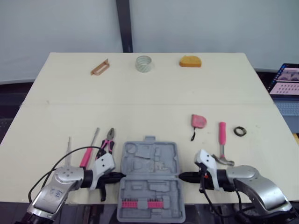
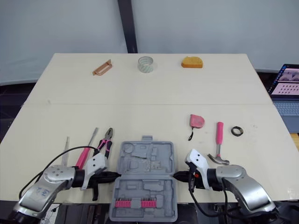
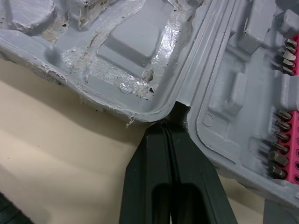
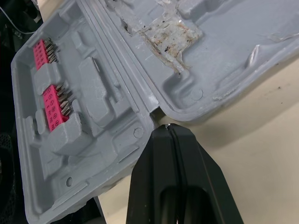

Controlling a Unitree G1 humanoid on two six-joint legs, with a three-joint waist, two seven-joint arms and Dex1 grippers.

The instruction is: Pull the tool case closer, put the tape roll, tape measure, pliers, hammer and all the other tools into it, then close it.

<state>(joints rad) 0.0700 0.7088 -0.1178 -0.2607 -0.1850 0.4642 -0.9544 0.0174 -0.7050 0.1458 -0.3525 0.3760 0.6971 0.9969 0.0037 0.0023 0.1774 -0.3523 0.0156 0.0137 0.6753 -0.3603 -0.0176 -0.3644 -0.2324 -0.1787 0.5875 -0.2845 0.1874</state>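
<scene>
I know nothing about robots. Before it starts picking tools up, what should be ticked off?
1. Tool case open, lid lying flat: ok.
2. Case at the near edge of the table, between both arms: ok.
3. Grippers open for a grasp: not ok. Left gripper and right gripper are shut, tips at the case's hinge.
4. Moulded slots free: ok, only the pink bit rack is filled.
5. Tools packed: not ok. Pliers, hammer and tape measure lie outside.
6. Clear tape roll at the far edge within reach: cannot tell.

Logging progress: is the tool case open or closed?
Open: the case lies flat with both moulded halves facing up; only a pink bit strip sits inside.
</scene>
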